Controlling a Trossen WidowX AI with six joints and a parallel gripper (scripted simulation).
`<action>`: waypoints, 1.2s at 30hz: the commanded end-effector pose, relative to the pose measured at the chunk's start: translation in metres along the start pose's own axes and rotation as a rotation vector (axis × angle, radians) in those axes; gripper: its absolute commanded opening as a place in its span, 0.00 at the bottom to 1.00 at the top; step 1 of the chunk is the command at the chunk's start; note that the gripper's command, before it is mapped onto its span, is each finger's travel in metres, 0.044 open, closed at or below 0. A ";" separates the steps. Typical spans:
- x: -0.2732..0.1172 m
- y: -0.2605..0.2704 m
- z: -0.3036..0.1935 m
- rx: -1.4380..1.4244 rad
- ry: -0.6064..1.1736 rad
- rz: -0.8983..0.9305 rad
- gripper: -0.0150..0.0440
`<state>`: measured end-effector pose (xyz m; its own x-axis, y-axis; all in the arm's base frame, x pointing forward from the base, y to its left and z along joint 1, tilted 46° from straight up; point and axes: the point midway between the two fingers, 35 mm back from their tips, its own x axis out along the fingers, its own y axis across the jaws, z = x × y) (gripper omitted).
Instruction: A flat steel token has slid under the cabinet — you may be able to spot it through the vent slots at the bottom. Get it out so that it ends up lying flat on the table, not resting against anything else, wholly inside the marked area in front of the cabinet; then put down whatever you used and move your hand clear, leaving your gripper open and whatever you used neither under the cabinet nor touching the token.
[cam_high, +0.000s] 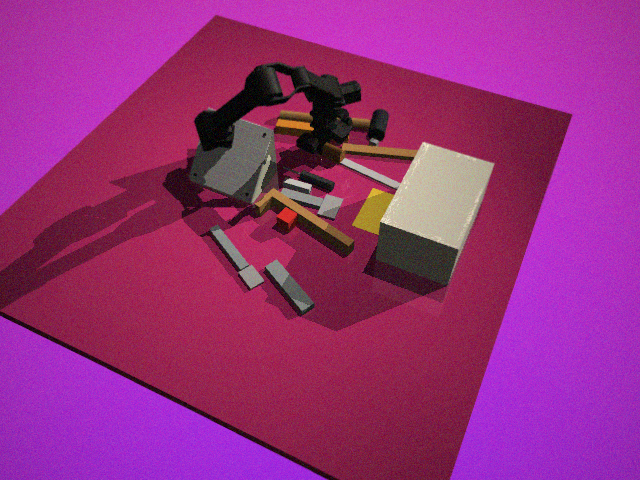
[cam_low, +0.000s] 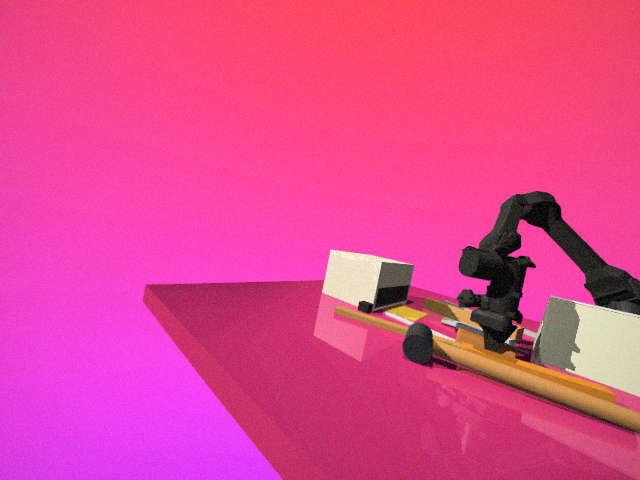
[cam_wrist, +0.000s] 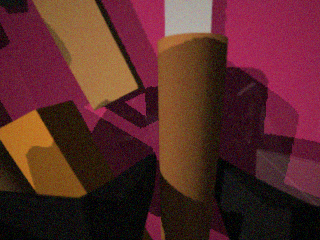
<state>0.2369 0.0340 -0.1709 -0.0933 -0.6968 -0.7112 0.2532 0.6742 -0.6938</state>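
Top view: pale blade (cam_high: 371, 173) (cam_low: 400, 319) (cam_wrist: 188, 17) pointing toward the cabinet (cam_high: 439, 191) (cam_low: 351, 279), presumably for reaching beneath.
Handle (cam_high: 333, 151) (cam_low: 469, 336) (cam_wrist: 192, 115): between the fingers of the end effector (cam_high: 324, 146) (cam_low: 498, 343) (cam_wrist: 182, 161), parted part-way, slightly wider than a firm grip; likely being set down.
Token: not visible; perhaps under the cabinet, though dim light makes that unsure.
Yellow area (cam_high: 369, 211) (cam_low: 405, 312): in front of the cabinet, as landing spot; no token on the visible part.

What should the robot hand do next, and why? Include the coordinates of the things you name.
Probably open the gripper (cam_high: 321, 150) (cam_low: 498, 345) (cam_wrist: 182, 161) a little wider: its fingers flank the brown handle (cam_high: 333, 152) (cam_low: 469, 336) (cam_wrist: 192, 115), and the pale blade (cam_high: 369, 173) (cam_low: 399, 318) (cam_wrist: 188, 17) looks low enough to let go.
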 end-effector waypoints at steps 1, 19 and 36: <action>0.000 0.000 0.000 0.001 0.000 0.001 0.48; 0.000 0.001 0.009 -0.002 0.000 -0.002 0.25; 0.000 0.001 0.035 -0.006 0.001 -0.005 0.25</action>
<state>0.2643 0.0268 -0.1670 -0.0950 -0.7030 -0.7049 0.2459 0.6696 -0.7009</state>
